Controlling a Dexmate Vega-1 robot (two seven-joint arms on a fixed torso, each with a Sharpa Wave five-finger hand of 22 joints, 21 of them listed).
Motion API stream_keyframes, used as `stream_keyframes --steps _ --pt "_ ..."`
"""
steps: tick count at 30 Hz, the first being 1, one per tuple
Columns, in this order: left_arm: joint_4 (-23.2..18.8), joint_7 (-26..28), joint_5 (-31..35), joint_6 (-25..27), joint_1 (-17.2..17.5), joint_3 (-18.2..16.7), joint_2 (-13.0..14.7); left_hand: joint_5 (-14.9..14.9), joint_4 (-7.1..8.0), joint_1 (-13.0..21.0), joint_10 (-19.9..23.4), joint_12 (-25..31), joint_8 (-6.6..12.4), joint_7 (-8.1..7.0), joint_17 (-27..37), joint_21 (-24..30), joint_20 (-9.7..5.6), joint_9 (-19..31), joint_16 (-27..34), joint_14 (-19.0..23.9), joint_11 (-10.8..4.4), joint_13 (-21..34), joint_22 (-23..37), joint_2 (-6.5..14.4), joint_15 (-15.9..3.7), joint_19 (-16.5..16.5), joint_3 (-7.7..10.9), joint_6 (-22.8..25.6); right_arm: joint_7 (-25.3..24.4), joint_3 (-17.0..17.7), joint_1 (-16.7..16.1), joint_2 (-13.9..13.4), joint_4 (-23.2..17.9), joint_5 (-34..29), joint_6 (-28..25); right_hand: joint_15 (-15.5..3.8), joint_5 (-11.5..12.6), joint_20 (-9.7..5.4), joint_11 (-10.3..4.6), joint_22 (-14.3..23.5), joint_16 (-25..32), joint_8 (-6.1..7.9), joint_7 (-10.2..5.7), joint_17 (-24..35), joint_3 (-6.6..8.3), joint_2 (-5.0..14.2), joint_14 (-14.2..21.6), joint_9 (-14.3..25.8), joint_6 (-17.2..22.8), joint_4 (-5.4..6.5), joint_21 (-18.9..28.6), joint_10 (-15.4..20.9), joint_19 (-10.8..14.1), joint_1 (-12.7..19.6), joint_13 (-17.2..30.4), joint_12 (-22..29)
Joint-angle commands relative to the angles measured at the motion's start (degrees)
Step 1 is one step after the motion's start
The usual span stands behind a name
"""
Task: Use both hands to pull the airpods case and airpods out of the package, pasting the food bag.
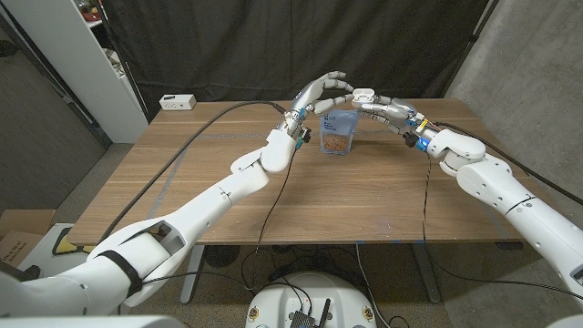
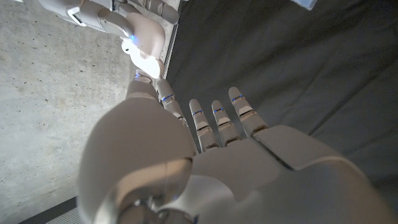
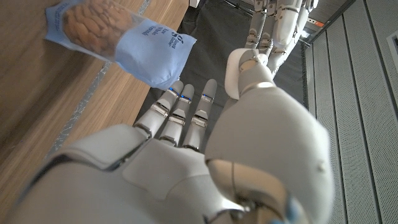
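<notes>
Right hand (image 1: 381,107): raised above the tabletop (image 1: 273,191), pinching a small white rounded thing (image 1: 364,93) at its fingertips, probably the airpods case (a guess; too small to confirm). Seen from the right wrist, the same white piece sits at the thumb tip.

Left hand (image 1: 321,91): also raised, fingers spread and reaching toward the white thing from its 9 o'clock, just beside it. Holding nothing, as far as visible; contact between the two hands unclear.

Blue food bag (image 1: 339,133): upright on the tabletop at 6 o'clock of both hands, below them and apart from them, brownish contents visible through its window.

Progress: the case seems to be out of the bag already. Left to do: the airpods themselves, then sealing the bag.

Hidden: whether the case is open, and any airpods. White box (image 1: 178,102) at the tabletop's far left corner.
</notes>
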Motion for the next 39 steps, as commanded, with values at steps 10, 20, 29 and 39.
stream_keyframes --steps 10,20,29,39 --pt "-3.4 0.3 -0.6 -1.8 2.5 -1.5 2.1 -0.6 -1.04 1.0 -0.1 0.0 0.42 -1.02 0.1 0.1 0.58 -0.4 -0.2 -0.1 0.43 0.4 0.1 -0.2 -2.41 0.0 -0.13 1.0 0.4 -0.4 0.1 -0.9 -1.2 -0.3 -0.8 -4.46 0.7 -0.21 0.14 0.0 -0.7 4.79 5.47 -0.1 0.67 -0.38 0.9 15.6 4.8 -0.07 -0.3 0.0 0.5 0.1 0.1 0.1" --pt "-3.4 -1.9 0.3 0.0 1.7 -1.0 1.8 -0.5 -1.37 1.5 -0.7 -0.2 0.63 -2.46 0.1 -0.1 0.51 -0.8 -0.4 -0.6 0.31 0.5 0.1 -0.3 -2.53 -0.3 -0.20 1.9 0.6 -0.2 -0.1 -1.2 -1.3 -0.3 -0.6 -4.40 1.0 -0.10 0.08 -0.1 -1.0 4.98 5.53 -0.3 0.74 -0.80 1.2 15.7 5.0 -0.07 -0.4 0.3 0.5 0.0 0.2 0.2" --pt "-4.7 -1.1 4.9 4.3 1.1 0.3 2.1 -0.4 -1.20 1.2 -1.0 -0.3 0.39 -2.92 0.2 -0.2 0.77 -1.3 -0.4 -1.0 0.62 0.5 0.1 -0.1 -2.41 -0.6 -0.38 1.9 0.6 0.1 -0.6 -1.4 -1.9 -0.1 -0.4 -4.41 1.4 -0.06 -0.04 -0.1 -1.2 5.14 5.51 -0.3 0.85 -1.04 1.4 15.7 5.5 -0.07 -0.5 0.6 0.6 0.0 0.2 0.4" --pt "-5.6 -1.3 5.3 6.3 1.1 0.7 2.5 -0.5 -0.31 -0.1 -1.1 -0.4 -0.28 -3.82 0.5 -0.2 0.63 -2.1 -0.2 -1.1 0.50 0.6 0.1 0.5 -2.56 -0.7 -0.84 0.8 0.5 0.0 -1.0 -1.2 -2.4 -0.1 0.0 -4.64 1.7 -0.09 -0.37 -0.1 -1.4 5.07 4.87 -0.3 0.88 -1.20 1.6 15.3 6.0 0.17 -0.6 0.9 0.6 -0.4 0.3 0.5"
